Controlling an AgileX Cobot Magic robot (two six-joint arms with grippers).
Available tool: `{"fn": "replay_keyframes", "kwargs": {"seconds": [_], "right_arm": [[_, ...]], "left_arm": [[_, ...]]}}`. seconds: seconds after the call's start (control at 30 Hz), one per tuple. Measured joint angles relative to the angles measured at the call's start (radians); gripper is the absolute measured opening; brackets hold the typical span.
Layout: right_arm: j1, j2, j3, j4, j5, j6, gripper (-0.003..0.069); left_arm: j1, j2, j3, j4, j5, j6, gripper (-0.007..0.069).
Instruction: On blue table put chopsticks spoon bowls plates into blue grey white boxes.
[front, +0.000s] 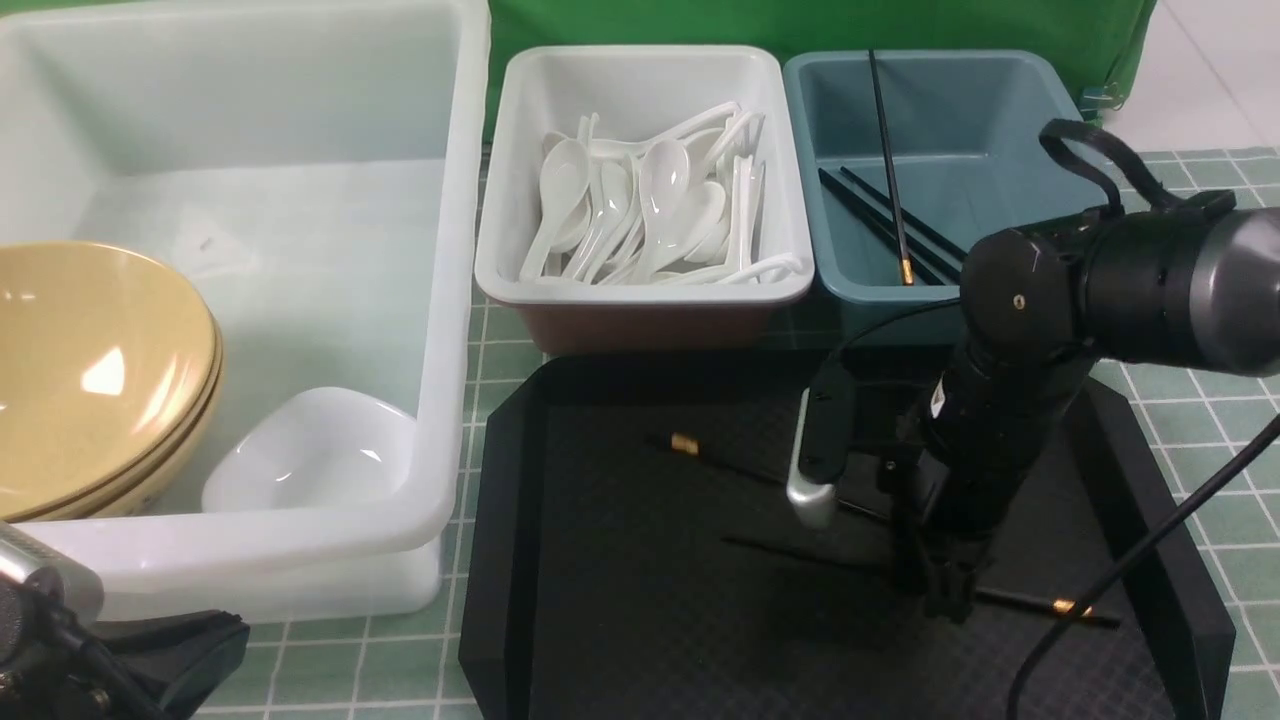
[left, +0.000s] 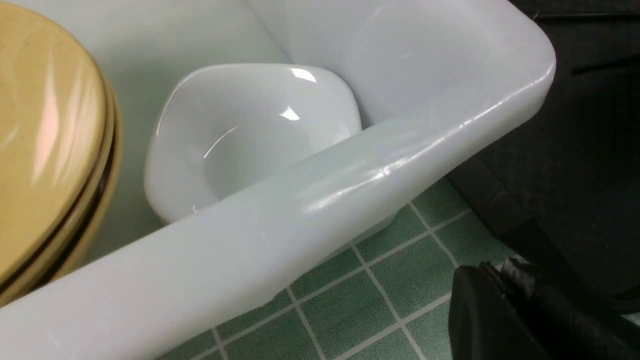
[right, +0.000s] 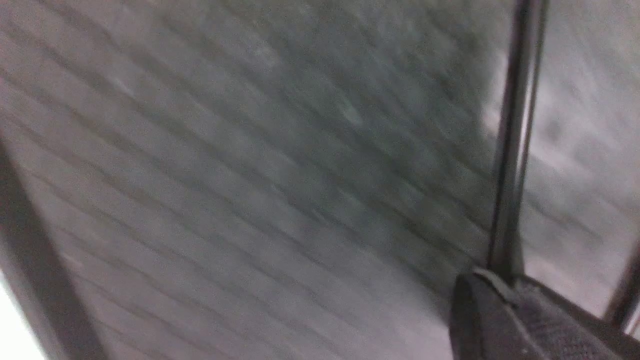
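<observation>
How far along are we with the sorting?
Mostly done. The tan bowls and a white dish are in the large translucent box, the spoons in the white one, several chopsticks in the blue-grey one. The right gripper is closed on a chopstick at the black tray; another is left there.

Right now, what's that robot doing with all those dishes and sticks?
The robot's right gripper has closed on one of the black chopsticks on the black tray. More chopsticks are in the blue-grey box, and white spoons fill the white box beside it. Tan bowls and a white dish sit in the big white tub. The left gripper is shut and holds nothing.
</observation>
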Motion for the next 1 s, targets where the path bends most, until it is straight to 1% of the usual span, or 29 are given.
{"fn": "replay_keyframes", "kwargs": {"seconds": [0.13, 0.2, 0.27, 0.33, 0.4, 0.43, 0.5, 0.53, 0.6, 0.67, 0.7, 0.77, 0.83, 0.93, 1.0], "right_arm": [[0.062, -0.044, -0.039, 0.053, 0.075, -0.001, 0.0075], [0.07, -0.099, -0.083, 0.055, 0.093, -0.005, 0.0074], [0.063, -0.167, -0.134, 0.054, 0.068, -0.01, 0.0075], [0.045, -0.216, -0.169, 0.055, -0.008, -0.011, 0.0075], [0.011, -0.254, -0.192, 0.059, -0.184, -0.007, 0.0075], [-0.025, -0.264, -0.198, 0.062, -0.318, 0.013, 0.0074], [-0.077, -0.254, -0.202, 0.064, -0.527, 0.073, 0.0074], [-0.083, -0.247, -0.202, 0.064, -0.57, 0.081, 0.0074], [-0.155, -0.185, -0.207, 0.065, -0.786, 0.192, 0.0074], [-0.199, -0.136, -0.214, 0.066, -0.854, 0.266, 0.0083], [-0.23, -0.086, -0.226, 0.066, -0.87, 0.337, 0.0101], [-0.257, -0.03, -0.247, 0.066, -0.822, 0.424, 0.0146], [-0.266, 0.006, -0.262, 0.066, -0.738, 0.473, 0.0206], [-0.263, 0.014, -0.282, 0.066, -0.577, 0.497, 0.0301], [-0.258, 0.001, -0.3, 0.066, -0.451, 0.506, 0.0336]], "left_arm": [[0.0, 0.0, 0.0, 0.0, 0.003, -0.002, 0.0004], [0.0, 0.0, 0.0, 0.0, 0.004, -0.002, 0.0004], [0.0, 0.0, 0.0, 0.0, 0.003, -0.002, 0.0004], [0.0, 0.0, 0.0, 0.0, 0.002, -0.002, 0.0004], [0.0, 0.0, 0.0, 0.0, -0.001, -0.002, 0.0004], [0.0, 0.0, 0.0, 0.0, -0.001, -0.002, 0.0004], [0.0, 0.0, 0.0, 0.0, -0.001, -0.002, 0.0004], [0.0, 0.0, 0.0, 0.0, -0.001, -0.002, 0.0004], [0.0, 0.0, 0.0, 0.0, -0.001, -0.002, 0.0004], [0.0, 0.0, 0.0, 0.0, -0.001, -0.002, 0.0004], [0.0, 0.0, 0.0, 0.003, -0.002, -0.002, 0.0004], [0.0, 0.0, 0.0, 0.004, -0.002, -0.002, 0.0005], [0.0, 0.0, 0.0, 0.007, -0.004, -0.002, 0.0004], [0.0, 0.0, 0.0, 0.009, -0.005, -0.002, 0.0004], [0.0, 0.0, 0.0, 0.01, -0.005, -0.002, 0.0004]]}}
